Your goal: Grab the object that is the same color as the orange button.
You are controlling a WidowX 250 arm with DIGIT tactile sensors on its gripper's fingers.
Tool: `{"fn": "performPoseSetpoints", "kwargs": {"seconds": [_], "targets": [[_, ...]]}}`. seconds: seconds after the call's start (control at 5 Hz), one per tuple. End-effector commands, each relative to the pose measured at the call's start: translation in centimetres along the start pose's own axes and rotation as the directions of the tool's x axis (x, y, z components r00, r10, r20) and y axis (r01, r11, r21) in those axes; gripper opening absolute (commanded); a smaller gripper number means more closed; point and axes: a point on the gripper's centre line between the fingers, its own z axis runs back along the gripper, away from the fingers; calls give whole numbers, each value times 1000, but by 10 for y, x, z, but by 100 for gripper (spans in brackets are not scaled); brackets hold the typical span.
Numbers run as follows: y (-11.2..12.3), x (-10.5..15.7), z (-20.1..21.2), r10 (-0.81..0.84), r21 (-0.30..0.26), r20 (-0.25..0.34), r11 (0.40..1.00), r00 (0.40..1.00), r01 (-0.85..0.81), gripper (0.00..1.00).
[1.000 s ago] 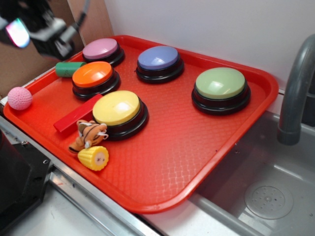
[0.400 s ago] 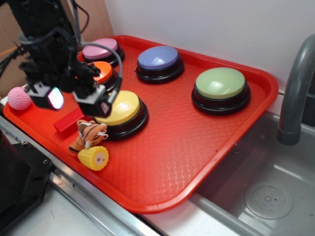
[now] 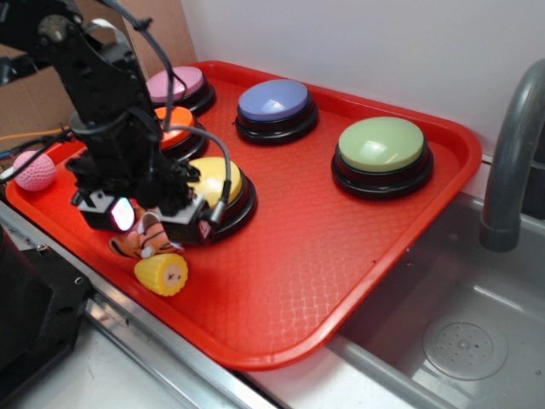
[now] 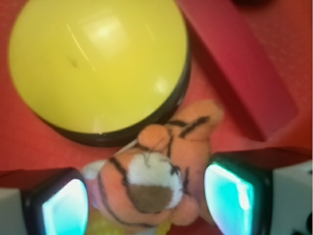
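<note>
At the far left of the exterior view a pink ball (image 3: 34, 169) sits on the rim of the red tray (image 3: 341, 256), clear of everything else. Just right of it the black arm reaches down over the tray's near left corner, and the gripper (image 3: 149, 223) hangs low over the plush tiger (image 3: 145, 242), whose orange striped body peeks out beneath it. The yellow corn toy (image 3: 163, 274) lies just in front of the tiger, touching or nearly touching it.

In the wrist view the jaws stand apart, one glowing pad at the left edge and one at the right, with the plush tiger (image 4: 156, 171) lying between them. The right pad is at the tiger's side, touching or almost so; the left pad is close to its white cheek with a thin gap. The jaws are not pressed into the plush. Behind the tiger the yellow button (image 4: 98, 63) fills the upper left, its black base just beside the toy's head, and the red block (image 4: 239, 63) runs diagonally at the upper right.

Back in the exterior view, the orange button (image 3: 174, 128) is partly hidden behind the arm, with the pink button (image 3: 180, 85) beyond it. Further right stand the blue button (image 3: 274, 102) and then the green button (image 3: 381, 146), well apart from the gripper. A grey faucet (image 3: 511, 162) rises at the right edge over the sink (image 3: 460, 341).
</note>
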Motion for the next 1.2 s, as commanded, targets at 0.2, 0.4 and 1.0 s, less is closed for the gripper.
{"fn": "performPoseSetpoints", "kwargs": {"seconds": [0.2,0.4,1.0], "targets": [[-9,2,-5,-1,-32,36,999,999,2,0],[-11,5,3,-21,-18,39,1000,999,21,0],[-67,39,88,-408,-144,32,902,913,408,0]]}}
